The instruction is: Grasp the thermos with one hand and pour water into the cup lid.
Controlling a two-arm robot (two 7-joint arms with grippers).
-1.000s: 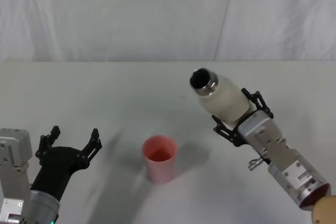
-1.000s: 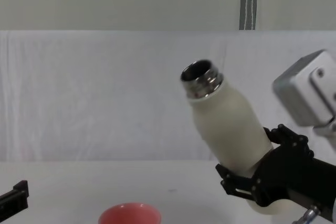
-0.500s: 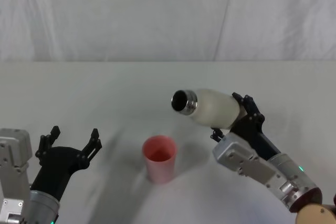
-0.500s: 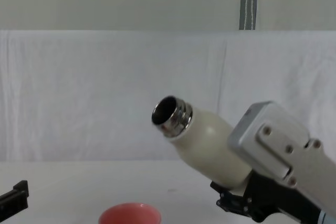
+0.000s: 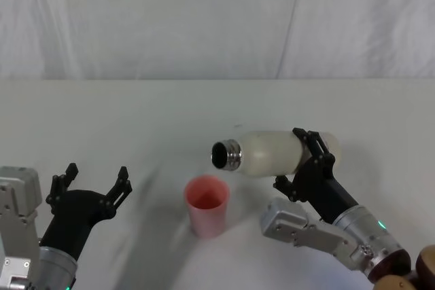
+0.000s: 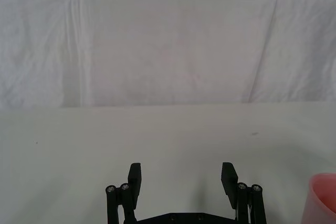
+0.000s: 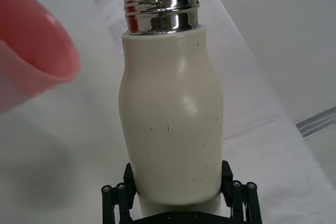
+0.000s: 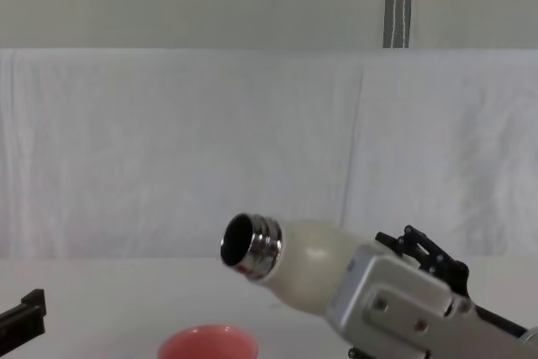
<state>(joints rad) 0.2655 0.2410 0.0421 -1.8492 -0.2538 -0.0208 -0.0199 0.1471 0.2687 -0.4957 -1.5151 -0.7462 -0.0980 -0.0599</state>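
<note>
Two grippers are mine here: my left gripper (image 5: 87,183) sits nearest, low at my left over the white worktop (image 5: 136,120), its fingers (image 6: 134,173) spread wide and holding nothing. A little farther forward stands the pink cup lid (image 5: 206,204), upright on the worktop, with its rim peeking up at the bottom of the chest view (image 8: 208,341). Just to its right, my right gripper (image 5: 307,162) is clamped around the lower body of the thermos (image 5: 268,153), black fingers (image 7: 117,202) pressed on either side of the cream shell. The thermos is tipped over nearly level above the worktop, its shiny steel neck pointing to my left, with the open mouth just above and beyond the cup lid's rim. I cannot make out any water. Behind everything hangs a white cloth backdrop (image 5: 217,18).
</note>
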